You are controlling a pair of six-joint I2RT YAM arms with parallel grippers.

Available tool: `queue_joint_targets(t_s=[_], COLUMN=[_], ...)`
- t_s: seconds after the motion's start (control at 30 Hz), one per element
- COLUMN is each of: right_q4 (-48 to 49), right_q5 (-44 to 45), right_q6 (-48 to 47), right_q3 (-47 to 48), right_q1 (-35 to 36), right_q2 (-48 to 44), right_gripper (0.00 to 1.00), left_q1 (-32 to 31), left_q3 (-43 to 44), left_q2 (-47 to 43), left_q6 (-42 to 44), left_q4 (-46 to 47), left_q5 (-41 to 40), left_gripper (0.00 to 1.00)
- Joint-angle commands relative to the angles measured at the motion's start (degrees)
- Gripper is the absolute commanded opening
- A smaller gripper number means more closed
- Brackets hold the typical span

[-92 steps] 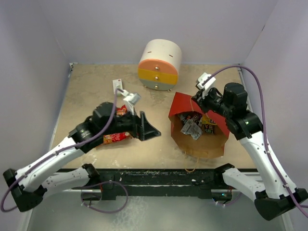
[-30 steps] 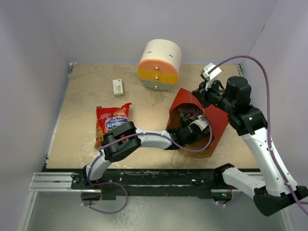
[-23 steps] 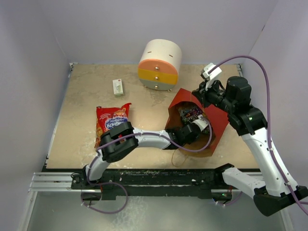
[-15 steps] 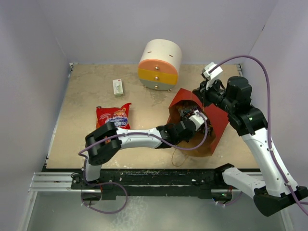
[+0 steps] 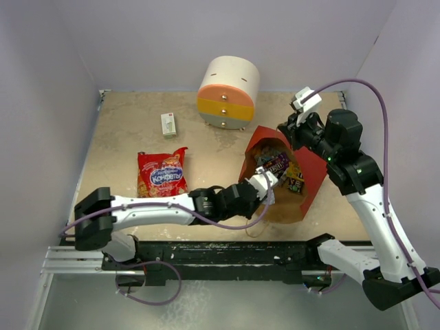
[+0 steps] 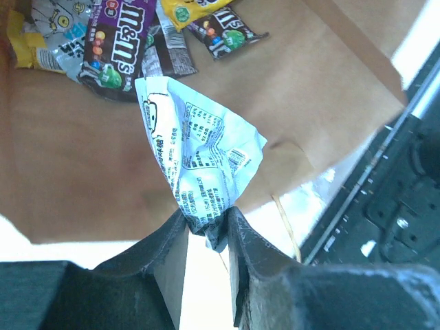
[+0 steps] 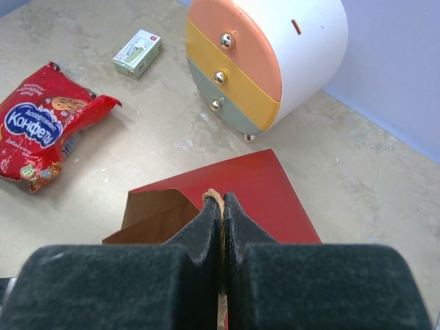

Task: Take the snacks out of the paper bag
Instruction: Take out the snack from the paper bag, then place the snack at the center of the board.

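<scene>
The paper bag point(image 5: 304, 198) lies tipped on the table, red outside point(image 7: 282, 199), brown kraft inside point(image 6: 75, 158). My right gripper point(image 7: 222, 206) is shut on its twisted loop handle and holds the far edge up point(image 5: 290, 133). At the bag's mouth, my left gripper point(image 6: 206, 221) is shut on a crumpled silver-white candy wrapper point(image 6: 199, 161), seen from above at the gripper point(image 5: 265, 184). A dark brown M&M's pack point(image 6: 117, 41) and a yellow wrapper point(image 6: 192, 9) lie deeper in the bag. The red candy bag point(image 5: 163, 173) lies flat on the table to the left.
A round white-orange-yellow drawer unit point(image 5: 229, 84) stands at the back behind the bag. A small white-green box point(image 5: 168, 124) lies at the back left. The black base rail point(image 5: 220, 254) runs along the near table edge, close to the bag's mouth.
My left gripper has closed on the silver wrapper and pulled back out of the bag toward its mouth, the arm drawing back leftward. The right gripper keeps hold of the handle.
</scene>
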Motion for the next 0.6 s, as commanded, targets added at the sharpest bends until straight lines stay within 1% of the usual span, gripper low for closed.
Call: queue_joint_targets(t_s=[0.0,0.2,0.33,0.47,0.57], right_q4=[5.4,7.9,8.0,7.2,8.1], right_q5=[0.5,2.3,2.2,-0.7,-1.8], right_q6=[0.0,0.3,0.1,0.6,1.7], right_q3=[-0.3,-2.6,-2.4,-1.5,-3.2], right_q1=[0.1,0.1,0.1,0.1,0.1], right_q2=[-2.1,-4.0,-3.8,-2.8,-3.1], right_gripper=[0.0,0.0,0.0,0.0,0.0], left_q1=[-2.2,-3.4,-3.4,-3.4,-3.4], left_q3=[-0.6,0.3,0.5,1.5,0.4], left_q2=[-9.2,-19.5,-26.4,-29.1,-29.4], left_q6=[-4.9,-11.5,-15.8,-21.4,-26.3], left_q4=[-6.1,-17.6,-24.8,-34.5,-40.0], left_q5=[-3.1,-11.0,-15.5,-19.3,-20.9], left_gripper=[0.3,0.28,0.24,0.23,0.24])
